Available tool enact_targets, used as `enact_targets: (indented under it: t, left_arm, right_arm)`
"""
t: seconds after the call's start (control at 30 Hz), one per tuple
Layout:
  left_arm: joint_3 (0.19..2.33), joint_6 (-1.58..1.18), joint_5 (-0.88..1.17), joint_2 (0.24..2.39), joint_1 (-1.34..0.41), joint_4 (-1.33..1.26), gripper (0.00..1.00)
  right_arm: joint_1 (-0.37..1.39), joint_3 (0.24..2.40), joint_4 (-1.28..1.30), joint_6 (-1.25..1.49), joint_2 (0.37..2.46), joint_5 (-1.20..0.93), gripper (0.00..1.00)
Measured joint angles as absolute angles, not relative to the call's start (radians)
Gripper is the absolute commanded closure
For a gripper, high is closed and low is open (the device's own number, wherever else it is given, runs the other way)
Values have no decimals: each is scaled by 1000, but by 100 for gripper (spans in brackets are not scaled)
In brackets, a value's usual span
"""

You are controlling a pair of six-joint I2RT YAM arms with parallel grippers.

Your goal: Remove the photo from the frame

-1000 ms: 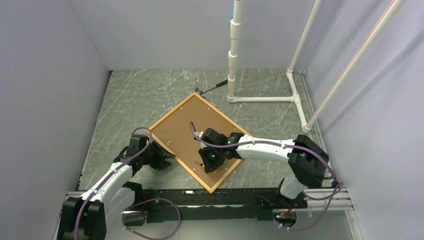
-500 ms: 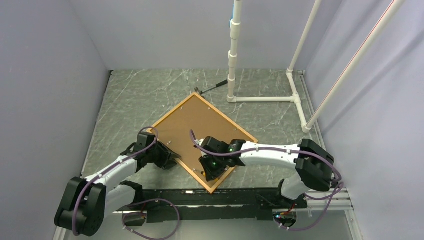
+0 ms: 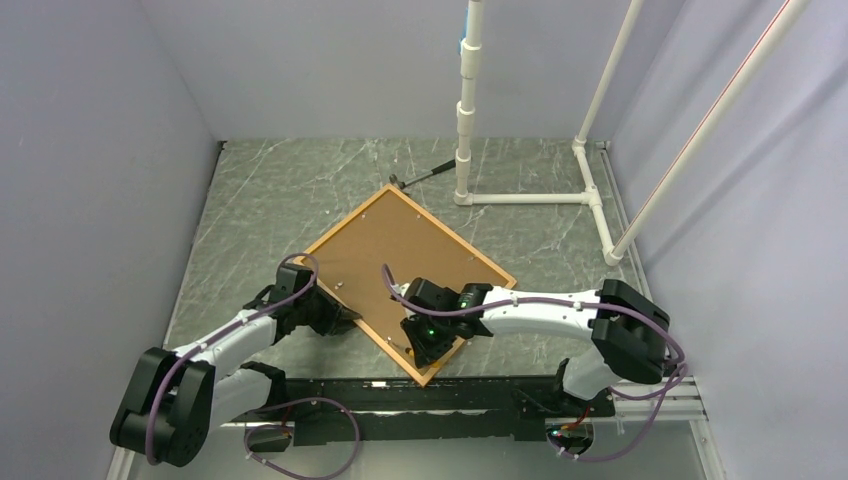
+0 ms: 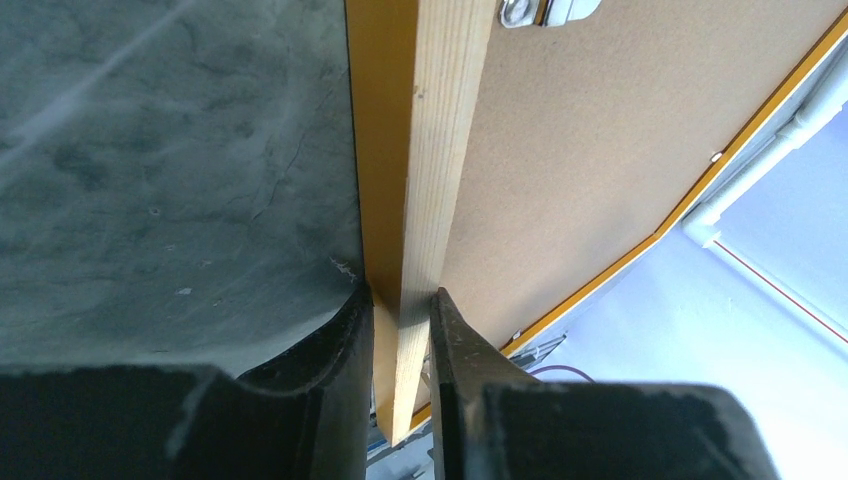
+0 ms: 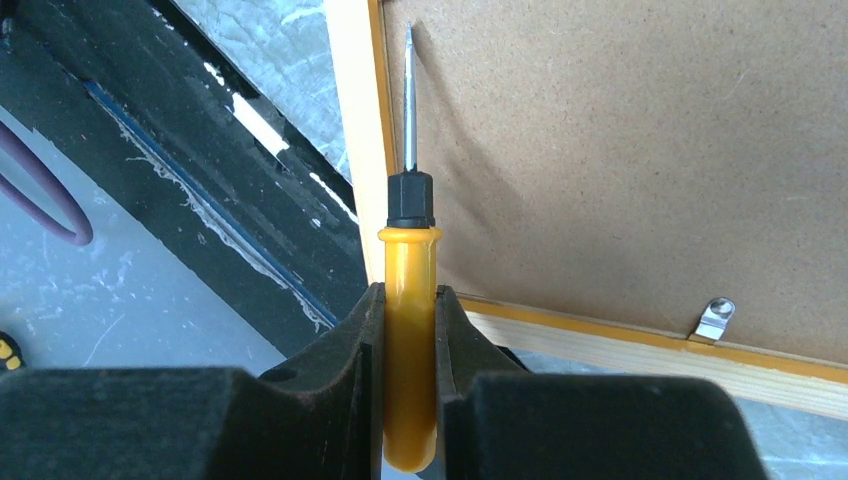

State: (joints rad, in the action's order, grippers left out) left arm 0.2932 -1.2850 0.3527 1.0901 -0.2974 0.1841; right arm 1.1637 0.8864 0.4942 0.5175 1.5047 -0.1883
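The frame (image 3: pixel 346 221) lies face down as a diamond on the table. Only the photo's brown board back (image 3: pixel 400 250) shows; its picture side is hidden. My left gripper (image 3: pixel 338 316) is shut on the frame's left rail, pinching the wood and orange edge (image 4: pixel 420 150) between its fingers (image 4: pixel 400 300). My right gripper (image 3: pixel 428 342) is over the near corner, shut (image 5: pixel 408 305) on an orange-handled screwdriver (image 5: pixel 408 260). Its tip rests at the seam between the board back (image 5: pixel 620 150) and the frame rail (image 5: pixel 350 120).
Small metal clips sit on the board (image 5: pixel 715 318) (image 4: pixel 520 10). A white pipe stand (image 3: pixel 465 110) rises at the back, with a dark tool (image 3: pixel 425 173) lying by its foot. A black rail (image 3: pixel 400 395) runs along the table's near edge. Walls close in on both sides.
My left gripper moved right onto the frame's left rail. The frame stayed in place. My right gripper moved a little toward the near corner with the screwdriver.
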Motion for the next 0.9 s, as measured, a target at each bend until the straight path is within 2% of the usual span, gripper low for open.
enact_targets:
  t: [0.4,0.9]
  left_arm:
    - [285,-1287,348,1079,-301,177,100]
    - [284,-1289,341,1080,-311,167,100]
  right_arm:
    - [1171,917,477,545,1552,-181,100]
    - [1179,983,451,610,1628,-35,100]
